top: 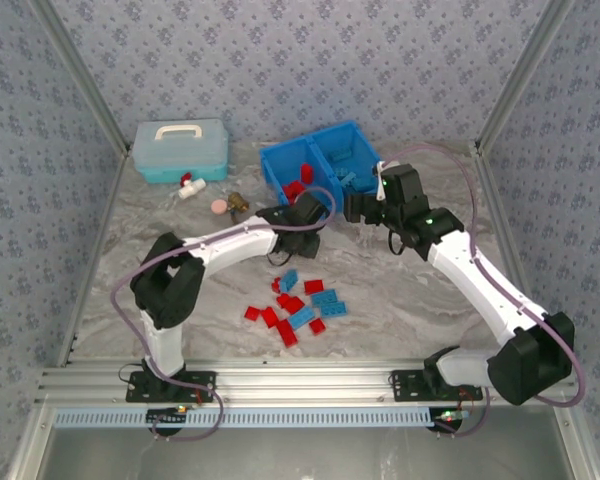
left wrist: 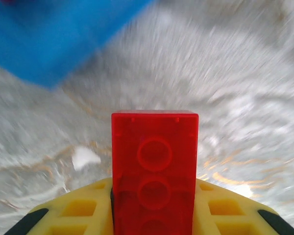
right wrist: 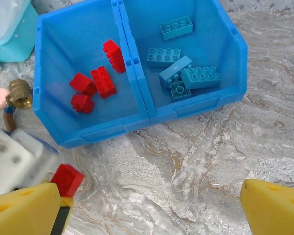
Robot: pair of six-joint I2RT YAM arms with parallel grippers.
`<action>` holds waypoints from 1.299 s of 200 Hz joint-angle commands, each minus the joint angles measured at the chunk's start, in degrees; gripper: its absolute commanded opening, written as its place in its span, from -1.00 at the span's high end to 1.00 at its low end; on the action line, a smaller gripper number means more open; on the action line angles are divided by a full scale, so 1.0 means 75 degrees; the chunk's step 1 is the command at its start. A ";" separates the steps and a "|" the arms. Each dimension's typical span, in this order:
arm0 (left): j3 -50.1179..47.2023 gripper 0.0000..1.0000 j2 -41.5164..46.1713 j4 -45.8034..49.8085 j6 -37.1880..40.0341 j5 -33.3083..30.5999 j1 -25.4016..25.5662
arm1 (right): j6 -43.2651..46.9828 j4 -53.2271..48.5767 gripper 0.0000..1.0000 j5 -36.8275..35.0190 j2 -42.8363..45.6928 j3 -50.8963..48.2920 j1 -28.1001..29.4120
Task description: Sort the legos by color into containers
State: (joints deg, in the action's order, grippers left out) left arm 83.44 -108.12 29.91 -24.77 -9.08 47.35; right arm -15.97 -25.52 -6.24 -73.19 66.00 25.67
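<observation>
A red lego (left wrist: pixel 154 161) is clamped between the yellow fingers of my left gripper (left wrist: pixel 154 200), which is shut on it just in front of the blue bin (top: pixel 278 165). The same brick (right wrist: pixel 67 179) appears at the lower left of the right wrist view. My right gripper (right wrist: pixel 149 215) hangs open and holds nothing, over bare table before the bin (right wrist: pixel 103 132). The left container holds several red legos (right wrist: pixel 103 81). Several light blue legos (right wrist: pixel 186 73) lie in the right container. More red and blue legos (top: pixel 298 305) lie loose on the near table.
A light teal case (top: pixel 180 150) with a white handle stands at the back left. A pink disc (top: pixel 218 206), a brass fitting (top: pixel 238 202) and a small white part (top: pixel 188 188) lie between the case and the bin.
</observation>
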 commanded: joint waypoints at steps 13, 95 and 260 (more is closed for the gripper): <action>0.2068 0.40 -0.0062 0.0205 0.0619 -0.1023 -0.0280 | -0.0293 -0.0144 -0.95 -0.0106 0.0364 0.0236 0.0069; 0.7220 0.40 -0.3773 0.0963 -0.0270 -0.1340 -0.1287 | -0.0508 -0.0471 -0.95 -0.0173 0.0802 0.0050 0.0206; 0.5936 -0.09 -0.1833 0.1241 -0.0331 -0.0323 -0.1165 | -0.0426 -0.0491 -0.97 -0.0215 0.0618 -0.0050 0.0234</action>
State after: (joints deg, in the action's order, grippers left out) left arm 136.20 -136.25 40.38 -30.85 -11.77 36.75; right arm -18.74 -28.49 -6.83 -67.51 66.15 27.16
